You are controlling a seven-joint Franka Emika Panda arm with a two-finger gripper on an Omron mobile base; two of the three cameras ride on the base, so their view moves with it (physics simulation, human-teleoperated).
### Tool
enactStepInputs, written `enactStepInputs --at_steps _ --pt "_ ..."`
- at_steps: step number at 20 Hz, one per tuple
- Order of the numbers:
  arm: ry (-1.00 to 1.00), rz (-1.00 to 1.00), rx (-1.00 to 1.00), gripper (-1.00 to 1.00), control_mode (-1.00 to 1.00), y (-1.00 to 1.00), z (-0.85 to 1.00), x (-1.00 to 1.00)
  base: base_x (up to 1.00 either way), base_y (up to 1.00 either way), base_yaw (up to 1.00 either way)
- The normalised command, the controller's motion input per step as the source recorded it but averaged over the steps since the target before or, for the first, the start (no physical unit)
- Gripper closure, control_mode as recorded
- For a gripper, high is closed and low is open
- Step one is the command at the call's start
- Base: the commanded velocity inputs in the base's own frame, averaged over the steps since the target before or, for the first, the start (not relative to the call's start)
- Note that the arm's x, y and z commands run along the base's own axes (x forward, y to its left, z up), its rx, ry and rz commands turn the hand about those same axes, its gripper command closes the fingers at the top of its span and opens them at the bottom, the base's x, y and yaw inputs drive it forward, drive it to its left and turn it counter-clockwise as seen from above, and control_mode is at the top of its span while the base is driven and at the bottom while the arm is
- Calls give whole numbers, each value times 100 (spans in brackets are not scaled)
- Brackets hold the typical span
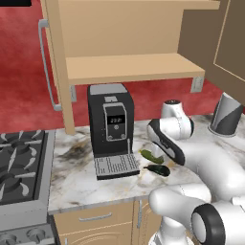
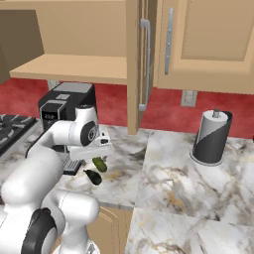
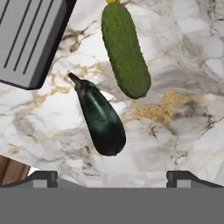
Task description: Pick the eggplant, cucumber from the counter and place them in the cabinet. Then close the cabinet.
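**Open gripper above eggplant and cucumber on the counter**

From the left base view, the stove (image 1: 19, 162) sits at the far left, then the black coffee machine (image 1: 111, 129) with its grey drip tray on the counter (image 1: 72, 182). Its small display shows pale digits too blurred to read. Just right of the tray lie the cucumber (image 1: 151, 156) and, nearer the counter edge, the eggplant (image 1: 158, 169), partly screened by the white arm. Above, the cabinet (image 1: 129, 67) stands open, its shelf bare, one door swung out at the upper right.

The right base view adds what that side hides: the open door's long silver handle (image 2: 144, 64), the closed neighbouring door, and a paper towel holder (image 2: 212, 136) standing well apart on the right stretch of counter. Here the eggplant (image 2: 93, 176) and cucumber (image 2: 99, 164) lie just beneath the hand.

The hand view looks straight down: drip tray corner at upper left, eggplant (image 3: 100, 118) in the middle, cucumber (image 3: 125, 50) beside it, near but not touching. The gripper (image 3: 112, 177) has its fingertips spread wide at the bottom, holding nothing.
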Motion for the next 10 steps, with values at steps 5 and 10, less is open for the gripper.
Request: enactStepInputs --at_steps 5,10 --pt "-3 0 2 -100 -100 0 -53 -6 0 0 0" --pt "0 0 0 -100 -100 0 -69 2 0 0 0"
